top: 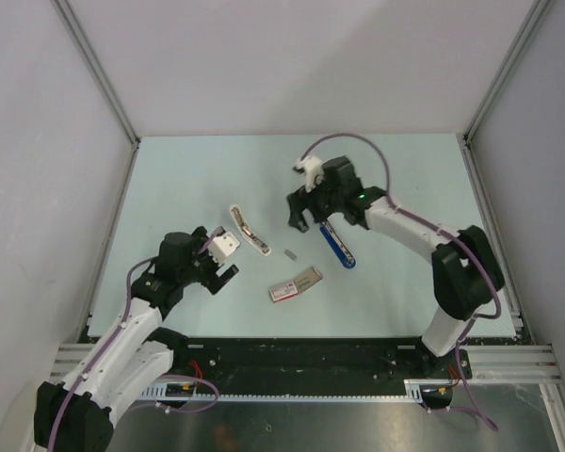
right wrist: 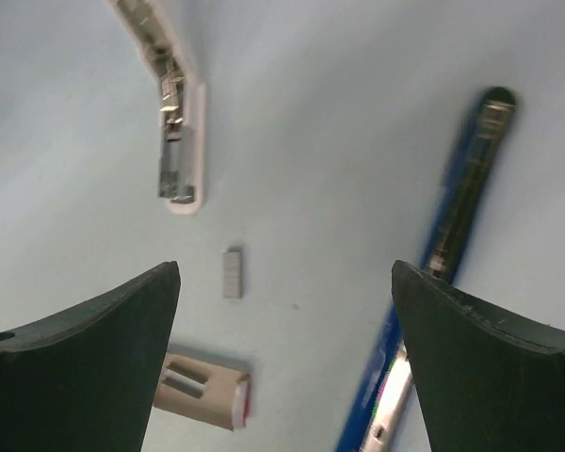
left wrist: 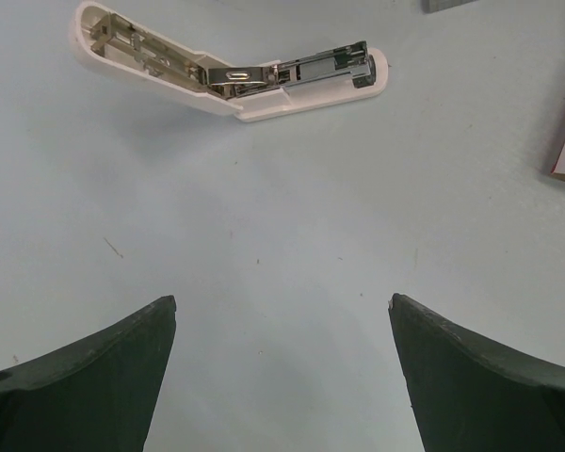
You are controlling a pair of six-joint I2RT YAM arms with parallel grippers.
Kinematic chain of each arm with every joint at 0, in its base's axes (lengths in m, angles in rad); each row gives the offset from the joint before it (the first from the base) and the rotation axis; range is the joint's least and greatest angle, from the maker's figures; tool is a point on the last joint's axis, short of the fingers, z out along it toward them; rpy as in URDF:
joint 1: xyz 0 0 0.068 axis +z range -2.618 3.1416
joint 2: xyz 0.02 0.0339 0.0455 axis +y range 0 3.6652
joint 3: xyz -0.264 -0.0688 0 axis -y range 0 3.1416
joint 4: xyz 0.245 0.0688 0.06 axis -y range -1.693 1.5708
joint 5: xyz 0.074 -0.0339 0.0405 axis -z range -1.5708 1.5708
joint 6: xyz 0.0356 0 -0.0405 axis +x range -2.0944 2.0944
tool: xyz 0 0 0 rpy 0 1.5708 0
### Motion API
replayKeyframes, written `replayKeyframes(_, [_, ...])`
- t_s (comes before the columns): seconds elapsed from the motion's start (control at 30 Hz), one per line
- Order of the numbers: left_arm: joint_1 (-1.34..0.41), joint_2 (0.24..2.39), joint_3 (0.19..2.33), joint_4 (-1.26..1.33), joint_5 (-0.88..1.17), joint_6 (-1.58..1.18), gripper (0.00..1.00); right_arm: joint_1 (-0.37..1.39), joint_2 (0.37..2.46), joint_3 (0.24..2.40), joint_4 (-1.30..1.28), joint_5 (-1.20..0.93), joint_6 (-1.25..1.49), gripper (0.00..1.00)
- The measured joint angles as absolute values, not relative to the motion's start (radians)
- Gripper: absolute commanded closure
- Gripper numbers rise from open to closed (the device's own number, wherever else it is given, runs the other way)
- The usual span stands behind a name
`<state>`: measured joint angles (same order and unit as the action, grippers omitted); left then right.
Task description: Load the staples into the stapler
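One slim blue stapler [top: 337, 245] lies opened flat.

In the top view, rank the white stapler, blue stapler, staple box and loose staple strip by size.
1. white stapler, blue stapler, staple box: too alike to rank
2. loose staple strip: clearly smallest

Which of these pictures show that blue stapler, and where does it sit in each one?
Top external: the blue stapler lies slanted, right of centre.
Left wrist: not in it.
Right wrist: the blue stapler runs down the right side.
Shared landmark: the white stapler, hinged open. It is left of the blue one from above, at the top of the left wrist view and at the upper left of the right wrist view.
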<state>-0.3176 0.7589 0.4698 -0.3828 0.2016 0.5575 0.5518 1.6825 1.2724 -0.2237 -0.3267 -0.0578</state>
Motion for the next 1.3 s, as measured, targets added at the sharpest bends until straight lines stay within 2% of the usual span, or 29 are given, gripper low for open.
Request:
replayKeyframes(0.2, [-0.318, 0.722, 0.469, -0.381, 0.194, 0.557, 0.01, 0.764, 1.832, 1.316, -0.247, -0.225, -0.140, 0.12])
replayKeyframes(0.33, [-0.318, 0.722, 0.468, -0.379, 0.194, 0.557, 0.01, 0.846, 1.921, 1.351, -0.284, -0.181, -0.160, 0.21])
replayKeyframes(0.5, [-0.317, 0.722, 0.463, -0.378, 0.194, 0.557, 0.01, 0.850, 1.953, 1.356, -0.317, -0.145, -0.167, 0.27])
replayKeyframes(0.73, [-0.315, 0.719, 0.458, -0.377, 0.194, 0.557, 0.01, 0.812, 1.953, 1.370, -0.327, -0.139, -0.177, 0.41])
replayKeyframes(1.07, [-0.313, 0.720, 0.458, -0.377, 0.194, 0.557, 0.01, 0.729, 1.953, 1.373, -0.343, -0.169, -0.139, 0.40])
replayKeyframes(1.3, [-0.313, 0.720, 0.458, -0.377, 0.193, 0.557, 0.00, 0.752, 1.964, 1.387, -0.358, -0.183, -0.125, 0.40])
